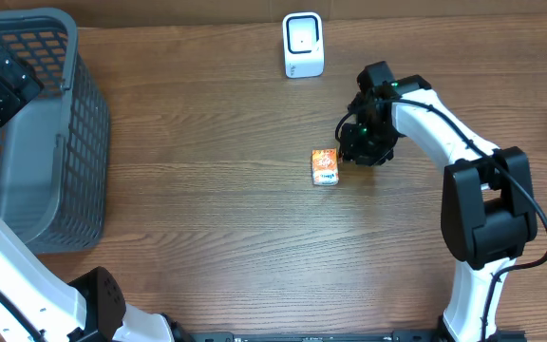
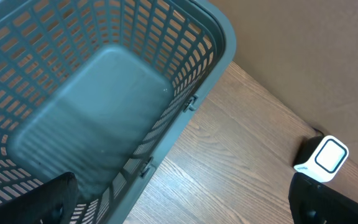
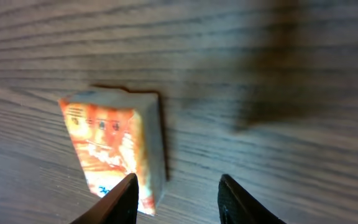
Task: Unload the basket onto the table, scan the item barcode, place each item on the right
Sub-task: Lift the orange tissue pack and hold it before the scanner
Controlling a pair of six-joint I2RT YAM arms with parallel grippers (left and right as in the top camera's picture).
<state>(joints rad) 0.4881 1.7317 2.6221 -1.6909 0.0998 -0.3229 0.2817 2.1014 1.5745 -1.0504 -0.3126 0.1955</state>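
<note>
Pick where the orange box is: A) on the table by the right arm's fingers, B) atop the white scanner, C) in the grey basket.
A: the orange box lies flat on the wooden table, beside the right fingers, not between them.

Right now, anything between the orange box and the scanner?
Nothing visible. Only bare table lies between the orange box and the white scanner behind it. The right gripper sits just beside the box with its jaws open, off that line.
</note>
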